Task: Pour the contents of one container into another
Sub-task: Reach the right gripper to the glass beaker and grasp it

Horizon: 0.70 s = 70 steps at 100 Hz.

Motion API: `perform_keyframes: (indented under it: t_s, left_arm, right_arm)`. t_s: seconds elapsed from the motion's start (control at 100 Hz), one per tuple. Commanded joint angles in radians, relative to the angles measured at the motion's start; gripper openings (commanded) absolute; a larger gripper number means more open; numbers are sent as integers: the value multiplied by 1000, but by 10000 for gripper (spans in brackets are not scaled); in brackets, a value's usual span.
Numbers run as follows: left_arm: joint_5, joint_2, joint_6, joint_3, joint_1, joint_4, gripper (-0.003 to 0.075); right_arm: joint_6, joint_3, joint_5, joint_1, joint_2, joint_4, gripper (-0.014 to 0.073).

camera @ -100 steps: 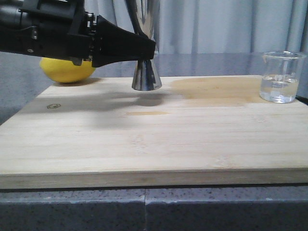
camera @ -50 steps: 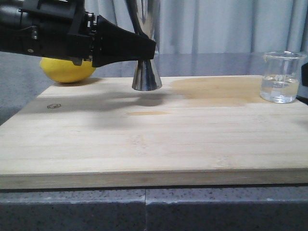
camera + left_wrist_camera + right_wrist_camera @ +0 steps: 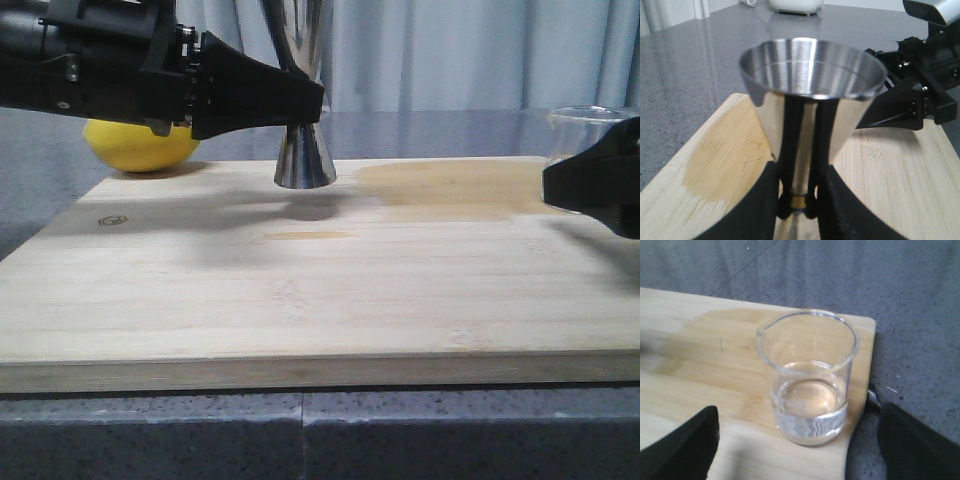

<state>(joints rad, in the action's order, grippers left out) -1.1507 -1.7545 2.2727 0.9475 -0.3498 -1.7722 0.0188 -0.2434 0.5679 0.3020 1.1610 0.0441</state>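
Grey curtain (image 3: 450,50) behind speckled countertop (image 3: 300,440)

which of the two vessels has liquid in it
The glass beaker, clear liquid in its bottom; the steel jigger in the left gripper looks empty.

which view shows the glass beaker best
The right wrist view: the whole beaker shows, spout, clear liquid and all, between the open right gripper fingers. The front view shows only its rim behind that gripper. The left wrist view doesn't show it.
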Motion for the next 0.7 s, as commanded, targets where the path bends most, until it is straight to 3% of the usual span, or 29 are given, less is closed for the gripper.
perform_keyframes:
  t_s: [0.0, 0.69]
  left_arm:
    - [-118, 40, -12, 30, -9, -78, 8]
    - [-118, 40, -12, 30, -9, -72, 8]
  right_arm:
    - [8, -26, 160, 1, 22, -12, 584]
    - [8, -26, 401, 0, 165, -10, 583]
